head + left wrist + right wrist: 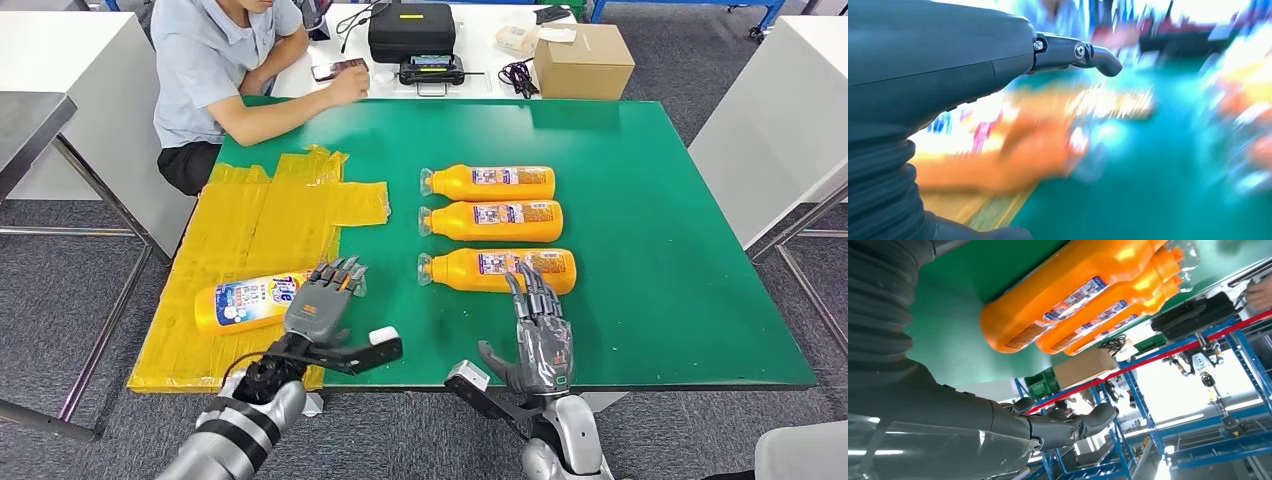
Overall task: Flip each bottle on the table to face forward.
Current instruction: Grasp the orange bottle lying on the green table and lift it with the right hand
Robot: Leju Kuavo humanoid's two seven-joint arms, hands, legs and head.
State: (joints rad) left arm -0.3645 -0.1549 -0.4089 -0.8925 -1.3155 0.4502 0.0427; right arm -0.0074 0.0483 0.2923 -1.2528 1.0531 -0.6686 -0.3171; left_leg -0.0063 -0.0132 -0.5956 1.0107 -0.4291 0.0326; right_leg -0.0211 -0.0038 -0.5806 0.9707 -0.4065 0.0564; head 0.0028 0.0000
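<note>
Three orange bottles lie on their sides in a column on the green table (660, 300), caps to the left: far (490, 183), middle (492, 220), near (495, 270). The near bottle (1058, 305) has small labels up. A fourth bottle (245, 303) lies on the yellow sheet (250, 220), its blue and white label up. My left hand (322, 300) hovers over its cap end, fingers stretched out; that bottle (1023, 150) is a blur under it. My right hand (540, 335) holds nothing, fingers apart, tips at the near bottle's base end.
A person sits at the table's far left corner, one hand (345, 85) resting by a phone. Behind the table stand a black case (412, 30) and a cardboard box (583, 60). The table's front edge runs just under both hands.
</note>
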